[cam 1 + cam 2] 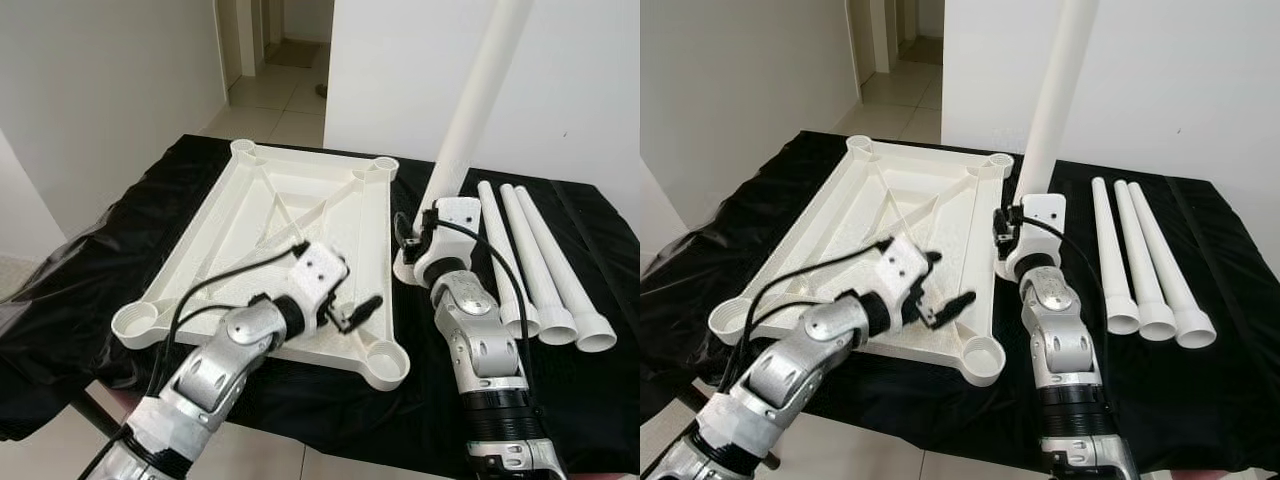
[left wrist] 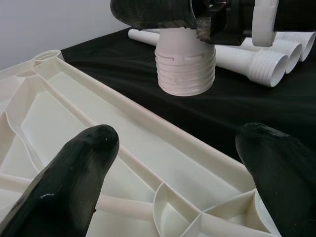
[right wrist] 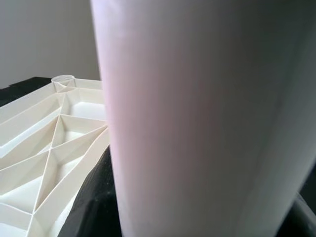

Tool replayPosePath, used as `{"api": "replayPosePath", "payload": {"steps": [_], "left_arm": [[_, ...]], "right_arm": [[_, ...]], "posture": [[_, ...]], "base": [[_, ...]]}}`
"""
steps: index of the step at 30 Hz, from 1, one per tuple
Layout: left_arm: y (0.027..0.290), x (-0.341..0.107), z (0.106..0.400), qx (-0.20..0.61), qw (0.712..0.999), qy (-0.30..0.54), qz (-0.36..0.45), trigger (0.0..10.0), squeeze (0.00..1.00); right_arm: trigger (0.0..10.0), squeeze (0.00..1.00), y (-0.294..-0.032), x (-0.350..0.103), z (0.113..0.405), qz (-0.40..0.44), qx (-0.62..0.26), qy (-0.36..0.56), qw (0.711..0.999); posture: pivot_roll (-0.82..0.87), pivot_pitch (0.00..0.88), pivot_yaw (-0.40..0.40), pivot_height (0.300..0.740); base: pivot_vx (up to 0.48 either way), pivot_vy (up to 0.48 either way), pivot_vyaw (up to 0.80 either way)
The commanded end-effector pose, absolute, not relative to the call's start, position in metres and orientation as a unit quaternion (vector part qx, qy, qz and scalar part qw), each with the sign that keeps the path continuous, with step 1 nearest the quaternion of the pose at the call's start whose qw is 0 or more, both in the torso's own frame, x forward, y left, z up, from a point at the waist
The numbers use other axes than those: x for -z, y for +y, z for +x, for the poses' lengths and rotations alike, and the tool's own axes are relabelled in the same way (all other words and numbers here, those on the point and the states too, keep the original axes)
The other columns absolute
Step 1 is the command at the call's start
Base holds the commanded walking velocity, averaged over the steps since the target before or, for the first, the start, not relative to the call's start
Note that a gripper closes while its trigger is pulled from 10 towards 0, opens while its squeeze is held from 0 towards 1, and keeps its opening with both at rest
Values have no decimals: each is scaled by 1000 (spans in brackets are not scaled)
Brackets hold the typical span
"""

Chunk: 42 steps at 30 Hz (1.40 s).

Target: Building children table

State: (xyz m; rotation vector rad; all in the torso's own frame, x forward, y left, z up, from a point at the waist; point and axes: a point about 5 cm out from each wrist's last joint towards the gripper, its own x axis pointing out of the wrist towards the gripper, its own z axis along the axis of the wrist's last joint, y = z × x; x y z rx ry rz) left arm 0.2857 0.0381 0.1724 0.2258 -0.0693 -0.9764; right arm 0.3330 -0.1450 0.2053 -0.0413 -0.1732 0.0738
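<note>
None of four legs fitted. My right gripper clamps one leg upright at the tabletop's three o'clock; three legs lie farther right. Left gripper open, empty, above the tabletop.

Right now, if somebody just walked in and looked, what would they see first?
Probably the tall white table leg standing straight up, gripped near its threaded bottom end by the right tool, beside the big white tabletop that lies upside down on the black cloth. Three more legs lie side by side on the robot's right, and the left tool hovers open over the tabletop's near corner.
</note>
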Motion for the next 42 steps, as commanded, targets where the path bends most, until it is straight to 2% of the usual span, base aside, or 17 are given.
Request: {"api": "replayPosePath", "payload": {"steps": [1,2,4,6,7,12,25,27,36,37,38,39,40,41,42], "left_arm": [[40,-155,274,514,847,-10,135,10000,0],[40,-155,274,514,847,-10,135,10000,0],[45,-135,258,572,806,29,148,10000,0],[45,-135,258,572,806,29,148,10000,0],[49,-131,252,593,791,39,145,10000,0],[60,-133,246,620,773,49,121,10000,0],[66,-127,253,595,788,57,147,10000,0],[66,-121,265,557,811,71,167,10000,0],[71,-110,282,501,838,114,181,10000,0],[71,-110,283,496,842,117,178,4824,0],[71,-110,283,496,842,117,178,4824,0],[71,-110,285,490,845,118,179,902,0],[71,-110,285,490,845,118,179,902,0],[71,-112,289,480,852,117,175,0,0],[71,-112,289,480,852,117,175,0,0]], "right_arm": [[10000,0,-149,-216,333,-22,-34,-111,993],[10000,0,-149,-216,333,-22,-34,-111,993],[10000,0,-155,-220,333,-26,-25,-118,992],[10000,0,-155,-220,333,-26,-25,-118,992],[10000,0,-157,-220,332,-28,-23,-120,992],[10000,0,-160,-220,332,-31,-19,-121,992],[10000,0,-160,-220,333,-34,-21,-121,992],[10000,0,-159,-220,332,-35,-24,-122,992],[10000,0,-159,-220,331,-38,-25,-123,991],[10000,0,-159,-220,331,-39,-25,-123,991],[10000,0,-159,-220,331,-39,-25,-123,991],[10000,0,-159,-220,331,-39,-25,-123,991],[10000,0,-159,-220,331,-39,-25,-123,991],[10000,0,-158,-220,331,-40,-25,-122,991],[10000,0,-158,-220,331,-40,-25,-122,991]], "posture": [[8,31,5,740],[8,31,5,740],[7,32,5,740],[7,32,5,740],[7,32,6,740],[6,32,7,740],[9,36,3,740],[4,34,3,740],[-4,27,6,740],[-4,27,6,740],[-4,27,6,740],[-4,27,6,740],[-4,27,6,740],[-7,30,10,740],[-7,30,10,740]], "base": [[0,0,0],[0,0,0],[0,0,0],[0,0,0],[0,0,0],[0,0,0],[0,0,0],[0,0,0],[0,0,0],[0,0,0],[0,0,0],[0,0,0],[0,0,0],[0,0,0],[0,0,0]]}}
